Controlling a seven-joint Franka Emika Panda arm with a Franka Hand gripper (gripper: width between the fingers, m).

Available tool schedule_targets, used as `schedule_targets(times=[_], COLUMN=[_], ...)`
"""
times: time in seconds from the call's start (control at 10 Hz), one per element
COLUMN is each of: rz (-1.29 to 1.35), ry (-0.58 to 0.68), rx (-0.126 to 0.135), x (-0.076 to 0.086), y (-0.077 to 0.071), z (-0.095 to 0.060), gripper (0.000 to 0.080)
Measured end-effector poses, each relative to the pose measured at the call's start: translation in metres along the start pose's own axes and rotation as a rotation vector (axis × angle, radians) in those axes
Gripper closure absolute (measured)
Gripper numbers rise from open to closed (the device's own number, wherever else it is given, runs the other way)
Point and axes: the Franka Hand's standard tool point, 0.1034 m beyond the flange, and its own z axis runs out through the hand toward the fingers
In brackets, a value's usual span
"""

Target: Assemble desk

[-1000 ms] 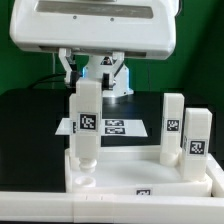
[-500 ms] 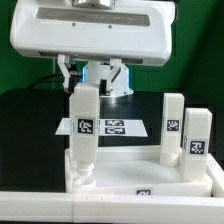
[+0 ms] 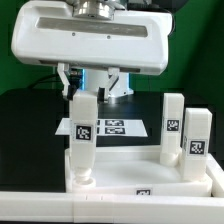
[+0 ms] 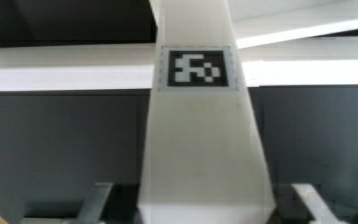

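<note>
My gripper (image 3: 84, 92) is shut on the top of a white square desk leg (image 3: 81, 140) with a black-and-white tag. The leg stands nearly upright, its lower end at the round corner socket on the exterior view's left of the white rimmed tabletop (image 3: 130, 170). Two more legs (image 3: 174, 125) (image 3: 196, 142) stand upright on the tabletop at the exterior view's right. In the wrist view the held leg (image 4: 202, 120) runs down the middle between the gripper (image 4: 202, 208) fingers (image 4: 101, 205), with the tabletop rim (image 4: 69, 75) beyond it.
The marker board (image 3: 112, 127) lies flat on the black table behind the tabletop. The arm's broad white hand housing (image 3: 90, 45) hangs over the scene. A green backdrop (image 3: 195, 60) closes the back.
The gripper has sunk and turned a little with the leg. The leg's lower end now sits lower at the corner socket and slightly toward the exterior view's left.
</note>
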Motion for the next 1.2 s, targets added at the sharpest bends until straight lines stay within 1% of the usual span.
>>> schedule_targets(times=[0.1, 0.2, 0.9, 1.2], rz=[-0.002, -0.004, -0.008, -0.012], ry=[0.006, 0.024, 0.017, 0.006], rx=[0.0, -0.007, -0.007, -0.009], x=[0.0021, 0.0042, 0.0019, -0.0034], y=[-0.0006, 0.001, -0.0013, -0.0023], z=[-0.0004, 0.0001, 0.0035, 0.0093], gripper=[0.0506, 0.0506, 0.0506, 0.0506])
